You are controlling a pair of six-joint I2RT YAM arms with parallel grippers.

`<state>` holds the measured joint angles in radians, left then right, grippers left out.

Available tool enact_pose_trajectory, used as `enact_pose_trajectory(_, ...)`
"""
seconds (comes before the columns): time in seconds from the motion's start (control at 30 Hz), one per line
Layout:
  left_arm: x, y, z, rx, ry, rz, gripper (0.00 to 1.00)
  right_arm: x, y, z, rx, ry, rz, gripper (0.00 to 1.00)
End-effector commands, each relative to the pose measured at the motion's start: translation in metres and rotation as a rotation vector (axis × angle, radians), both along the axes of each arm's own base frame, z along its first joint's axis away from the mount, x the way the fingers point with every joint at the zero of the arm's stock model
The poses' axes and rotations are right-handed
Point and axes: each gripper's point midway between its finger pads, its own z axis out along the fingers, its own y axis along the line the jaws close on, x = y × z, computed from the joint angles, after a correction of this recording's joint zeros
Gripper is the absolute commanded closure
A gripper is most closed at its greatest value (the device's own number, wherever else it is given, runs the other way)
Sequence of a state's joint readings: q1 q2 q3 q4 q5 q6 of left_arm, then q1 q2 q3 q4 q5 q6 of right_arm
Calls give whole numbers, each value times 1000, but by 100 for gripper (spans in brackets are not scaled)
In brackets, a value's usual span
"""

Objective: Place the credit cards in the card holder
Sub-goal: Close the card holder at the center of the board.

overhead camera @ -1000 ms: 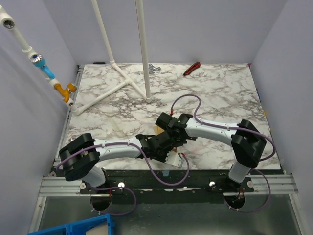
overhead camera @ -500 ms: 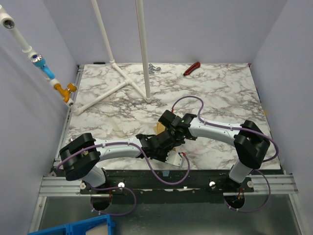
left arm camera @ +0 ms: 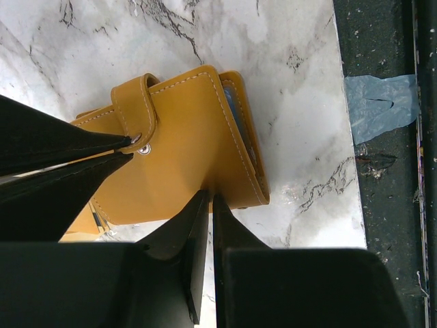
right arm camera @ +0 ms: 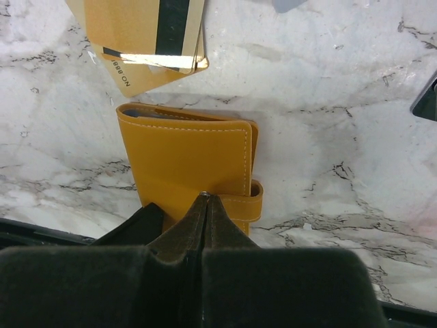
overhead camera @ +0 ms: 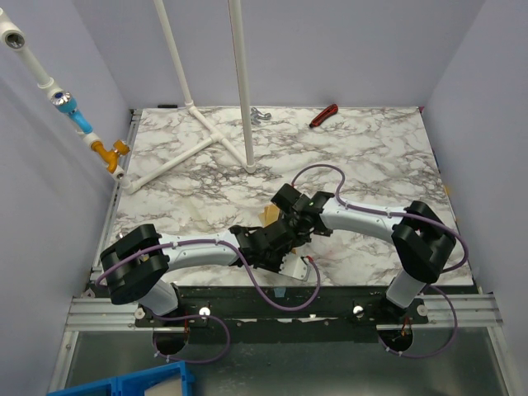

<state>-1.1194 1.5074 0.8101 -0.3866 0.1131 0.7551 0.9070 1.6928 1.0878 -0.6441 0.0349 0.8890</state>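
Evidently both narrow tools, left tool and right tool, pin the closed card holder to the bench, with gold credit cards loose just beside it.

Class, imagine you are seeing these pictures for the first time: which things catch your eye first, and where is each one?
A mustard-yellow leather card holder with white stitching lies closed on the marble tabletop near its front edge. Both grippers, left and right, are shut, their tips meeting over it. Gold-tan cards with a dark stripe lie just beyond the holder.
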Motion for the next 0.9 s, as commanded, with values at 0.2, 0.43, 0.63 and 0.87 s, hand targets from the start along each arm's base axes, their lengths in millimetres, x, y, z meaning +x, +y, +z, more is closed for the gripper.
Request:
enact_pose_trajectory(0.2, -2, 2, -6, 19, 26, 0, 92, 1, 1, -15, -7, 30, 17, 99)
enact_pose_trajectory(0.43, -2, 0, -5, 15, 27, -1, 92, -9, -9, -29, -68, 84, 51, 99)
enact_pose_trajectory(0.63, -2, 1, -6, 20, 29, 1, 92, -13, -1, -33, -37, 110, 80, 99)
enact_pose_trajectory(0.87, -3, 2, -8, 28, 34, 2, 92, -13, 2, -22, -6, 95, 82, 78)
